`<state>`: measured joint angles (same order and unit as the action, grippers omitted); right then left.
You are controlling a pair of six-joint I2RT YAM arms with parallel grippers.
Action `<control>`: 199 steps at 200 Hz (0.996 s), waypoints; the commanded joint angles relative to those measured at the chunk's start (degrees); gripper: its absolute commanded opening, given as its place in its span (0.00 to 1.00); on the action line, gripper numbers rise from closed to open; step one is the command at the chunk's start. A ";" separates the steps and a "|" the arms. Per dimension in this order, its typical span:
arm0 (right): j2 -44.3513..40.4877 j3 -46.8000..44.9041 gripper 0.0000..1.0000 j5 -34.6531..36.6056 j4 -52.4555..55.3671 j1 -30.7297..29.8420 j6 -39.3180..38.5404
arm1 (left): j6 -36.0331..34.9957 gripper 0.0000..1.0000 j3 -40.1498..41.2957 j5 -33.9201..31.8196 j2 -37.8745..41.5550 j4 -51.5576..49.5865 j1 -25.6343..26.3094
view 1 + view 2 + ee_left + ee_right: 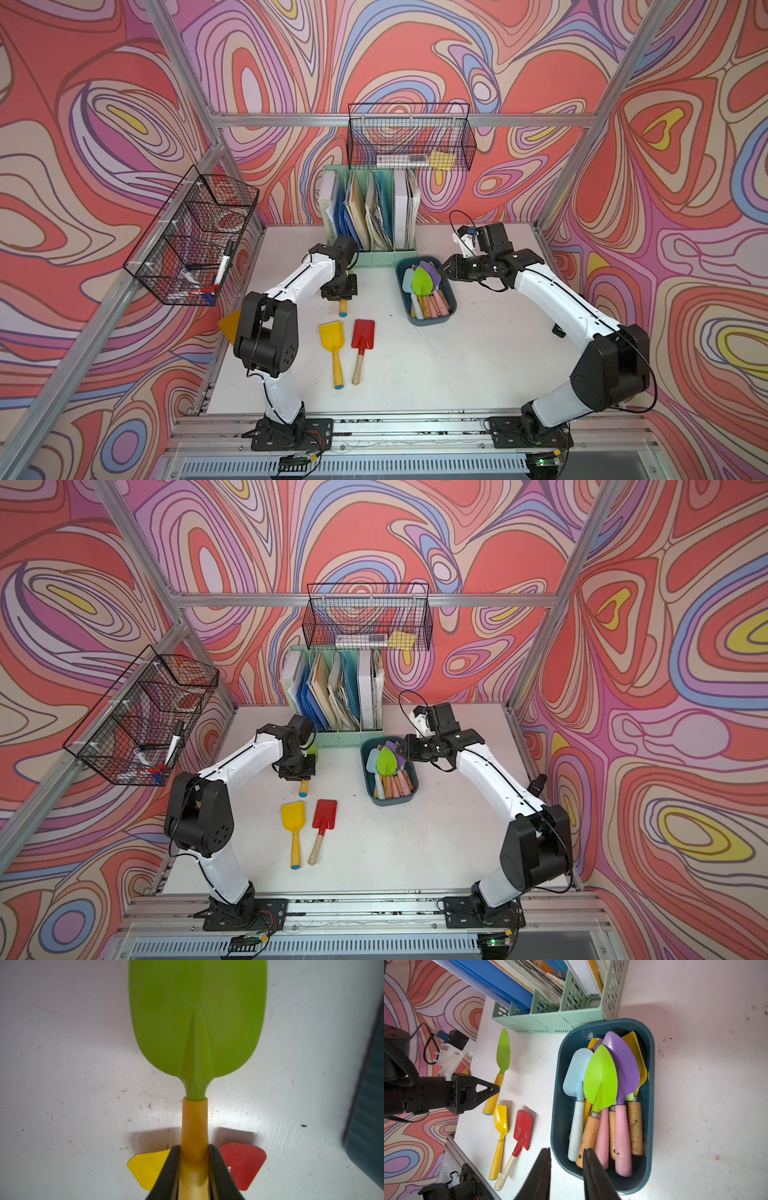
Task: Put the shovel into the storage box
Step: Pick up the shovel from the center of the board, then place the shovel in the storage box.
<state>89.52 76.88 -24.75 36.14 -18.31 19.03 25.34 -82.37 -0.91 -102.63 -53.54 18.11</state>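
Newbie: so which shovel is being handled right now, and where's it at?

Regular: lime-green pointed-blade shovel (197,1012) with the yellow-orange handle. It's pinched by the handle in the left gripper (194,1145), jaws closed snug on either side, low over the white tabletop (457,365). It's clear of the surface.

Newbie: and the box?

Regular: shallow dark teal plastic storage box (651,1115), rounded corners, already crammed with shovels, is parked off to the robot's right of that gripper, just in front of the mint-green slotted file holder (550,1020). Held shovel is pointed blade-to-back-wall, handle toward the robot, and the box is laid out nearly the same way, contents stacked blade-to-back too. So a sideways carry plus a lift over the rim is probably called for, hardly any twisting.

Newbie: isn't the right arm closer?

Regular: yep, right gripper (566,1150) is parked up by the box, jaws a little apart, nothing caught between them. But the shovel is held by the left, so the crossing is likely left to that arm. Two more, a yellow square-bladed shovel (332,338) and a red square-bladed shovel (363,332), are laid on the table nearer the robot.
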 commanded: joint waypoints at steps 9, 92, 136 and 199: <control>3.28 1.79 0.28 -3.28 -2.55 -2.54 1.46 | -0.36 0.00 -0.11 0.03 4.36 -2.38 2.63; 13.96 6.99 0.29 -4.54 -15.39 -11.71 13.18 | 3.99 0.00 -3.32 9.94 7.62 -2.54 11.39; 16.94 7.74 0.29 -4.50 -17.85 -12.45 16.35 | 5.38 0.00 -3.46 10.49 7.97 -1.32 12.65; 18.02 7.80 0.29 -5.30 -19.06 -12.98 17.10 | 5.80 0.00 -3.58 11.19 7.71 -0.50 13.31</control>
<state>106.43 83.46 -29.45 18.79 -30.74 35.35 30.50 -84.60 9.50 -96.62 -54.85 30.89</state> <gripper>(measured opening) 0.293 0.233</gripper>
